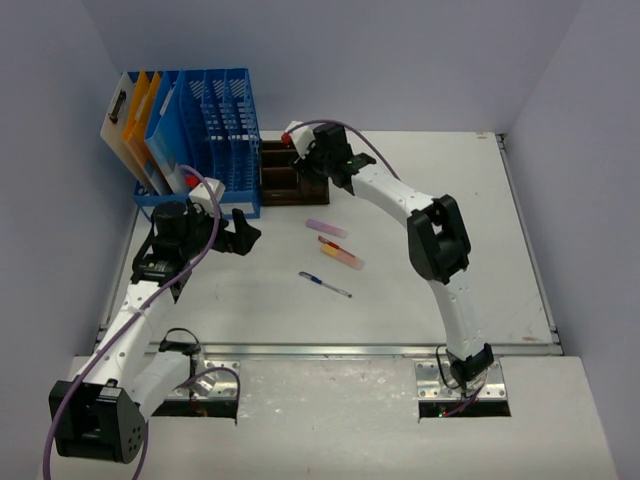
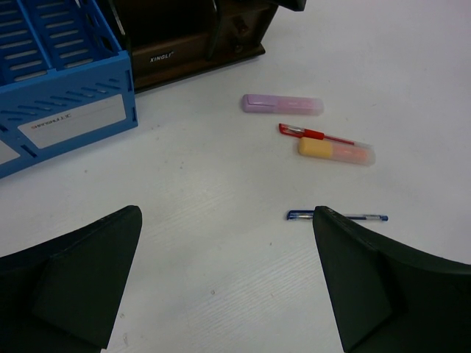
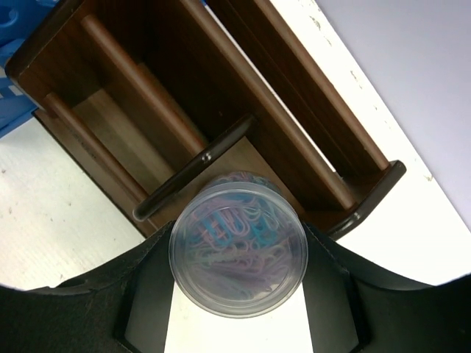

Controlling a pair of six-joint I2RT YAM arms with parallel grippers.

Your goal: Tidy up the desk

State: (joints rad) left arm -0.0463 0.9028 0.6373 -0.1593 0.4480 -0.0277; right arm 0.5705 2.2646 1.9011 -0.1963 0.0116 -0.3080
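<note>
The off-white desk (image 1: 240, 305) carries a pink highlighter (image 1: 326, 228), a red pen (image 1: 329, 243), an orange highlighter (image 1: 346, 259) and a blue pen (image 1: 325, 285) near its middle. My right gripper (image 1: 314, 153) hovers over the dark-brown wooden tray (image 1: 287, 178). In the right wrist view it (image 3: 238, 254) is shut on a clear round tub of coloured paper clips (image 3: 238, 239), held just above the tray's near compartment (image 3: 121, 121). My left gripper (image 1: 243, 234) is open and empty above bare desk (image 2: 221, 243). The blue pen (image 2: 297, 215) lies by its right finger (image 2: 360, 287).
A blue mesh file rack (image 1: 205, 125) with yellow and white folders stands at the back left, touching the tray (image 2: 191, 51). The pink highlighter (image 2: 282, 104), red pen (image 2: 316, 135) and orange highlighter (image 2: 336, 152) lie ahead of the left gripper. A silver rail (image 1: 350, 350) runs along the near edge.
</note>
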